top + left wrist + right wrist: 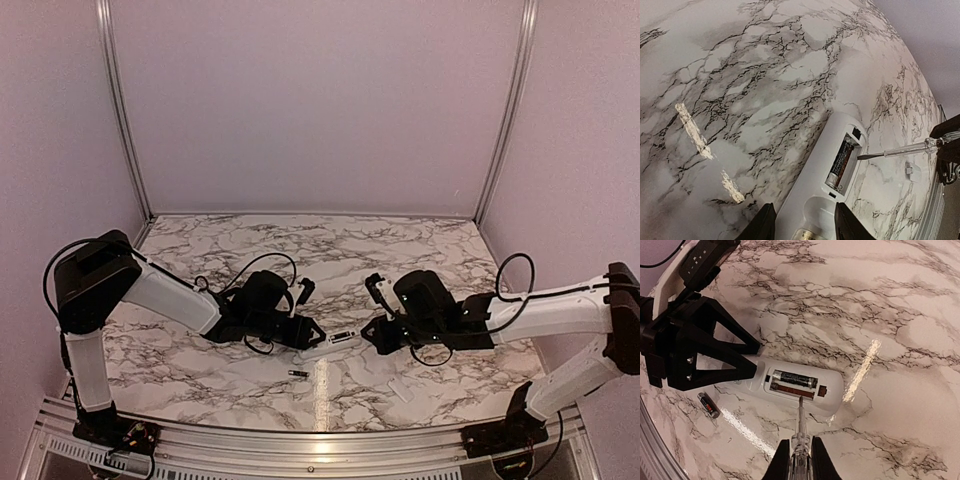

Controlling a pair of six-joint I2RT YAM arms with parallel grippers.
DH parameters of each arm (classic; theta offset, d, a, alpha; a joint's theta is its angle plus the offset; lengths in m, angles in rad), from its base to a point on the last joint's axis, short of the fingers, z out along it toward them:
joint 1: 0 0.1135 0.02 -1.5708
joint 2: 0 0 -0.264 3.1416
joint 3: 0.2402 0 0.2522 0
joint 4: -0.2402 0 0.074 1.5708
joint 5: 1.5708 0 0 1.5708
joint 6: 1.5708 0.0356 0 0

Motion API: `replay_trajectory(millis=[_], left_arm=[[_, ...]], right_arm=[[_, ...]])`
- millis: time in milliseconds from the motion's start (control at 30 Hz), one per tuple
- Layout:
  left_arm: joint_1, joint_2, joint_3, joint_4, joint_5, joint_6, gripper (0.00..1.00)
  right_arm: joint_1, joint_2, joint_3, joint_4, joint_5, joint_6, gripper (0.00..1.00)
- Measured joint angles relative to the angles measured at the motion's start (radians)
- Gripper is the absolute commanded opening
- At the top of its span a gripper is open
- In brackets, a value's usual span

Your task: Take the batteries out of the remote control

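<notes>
the remote point(805, 385) lies face-down near the middle of the marble worktop point(420, 250), its dark recess turned up, between the two arms. the left tool point(804, 212) is part open around one end of the remote, a dark finger near each long side, not gripping the white body. the right tool point(799, 447) is closed on the clear handle of a screwdriver point(800, 432), whose shaft reaches out ahead of the fingers to the remote; the tip meets the rim of the recess on the side of the empty slot, and the right tool itself stays apart from the remote. counted: one remote, two batteries, one screwdriver, one small white cover piece point(910, 171). the seated battery point(792, 378) sits lengthwise in the far slot of the recess, with the slot beside it bare and showing a brownish floor. the loose battery point(708, 405) lies flat on the worktop on the near side of the remote, close under the left tool and touching neither it nor the remote. the cover piece rests on the worktop beyond the screwdriver shaft in the left wrist view, clear of the remote.
</notes>
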Motion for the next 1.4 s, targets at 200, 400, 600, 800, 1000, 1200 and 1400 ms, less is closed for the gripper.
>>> replay_trajectory(millis=[200,400,600,800,1000,1200,1400], left_arm=[[-0.010,0.002,0.006,-0.002,0.016,-0.006,0.43],[-0.024,0.013,0.024,-0.002,0.026,-0.016,0.43],[-0.034,0.013,0.024,-0.002,0.041,-0.024,0.43],[-0.040,0.013,0.024,0.003,0.097,-0.039,0.43],[-0.046,0.013,0.024,0.007,0.111,-0.042,0.42],[-0.048,0.007,0.009,0.025,0.086,-0.037,0.42],[-0.050,0.001,-0.006,0.048,0.045,-0.022,0.42]], right_arm=[[-0.005,0.018,0.006,0.006,0.007,0.001,0.00],[-0.012,0.021,0.006,0.006,0.005,0.000,0.00],[-0.013,0.030,0.007,0.024,-0.018,-0.006,0.00],[-0.013,0.048,0.008,0.030,-0.052,-0.016,0.00],[-0.013,0.049,0.013,0.031,-0.064,-0.024,0.00],[-0.014,0.048,0.013,0.048,-0.066,-0.028,0.00],[-0.015,0.043,0.012,0.065,-0.065,-0.029,0.00]])
